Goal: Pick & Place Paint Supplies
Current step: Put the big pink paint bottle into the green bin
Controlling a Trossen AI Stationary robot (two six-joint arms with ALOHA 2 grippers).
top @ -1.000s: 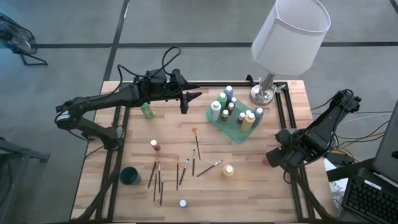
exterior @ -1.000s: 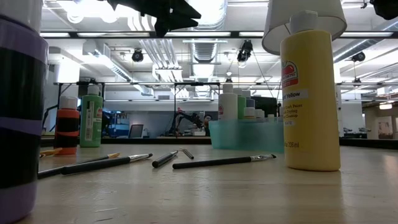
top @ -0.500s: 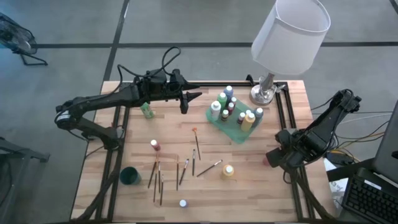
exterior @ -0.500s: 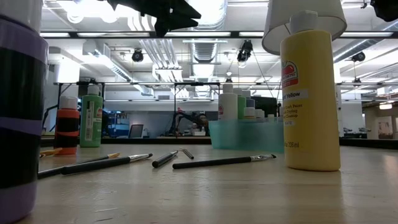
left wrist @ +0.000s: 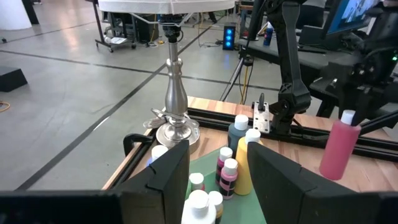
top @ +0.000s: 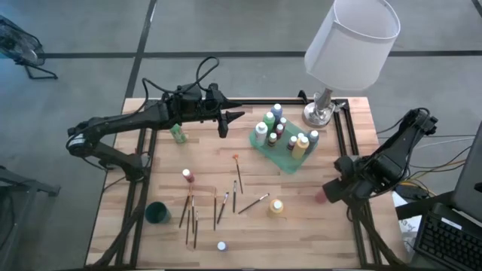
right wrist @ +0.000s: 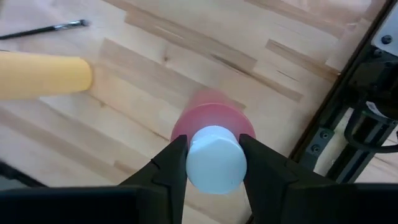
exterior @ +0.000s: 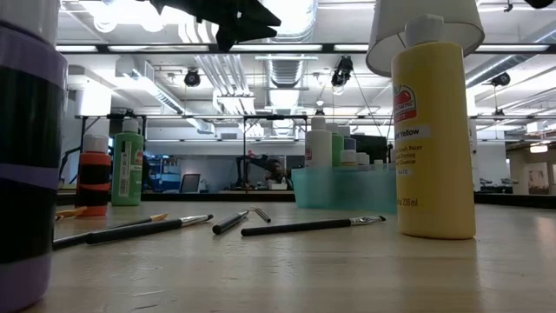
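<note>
Here your right tool (right wrist: 212, 163) clamps the white cap of an upright pink paint bottle (right wrist: 211, 121) at the worktop's (top: 301, 226) right edge, likely for carrying to the green tray (top: 285, 159). Your left tool (top: 226, 124) hovers empty, fingers apart, beside that tray.
</note>
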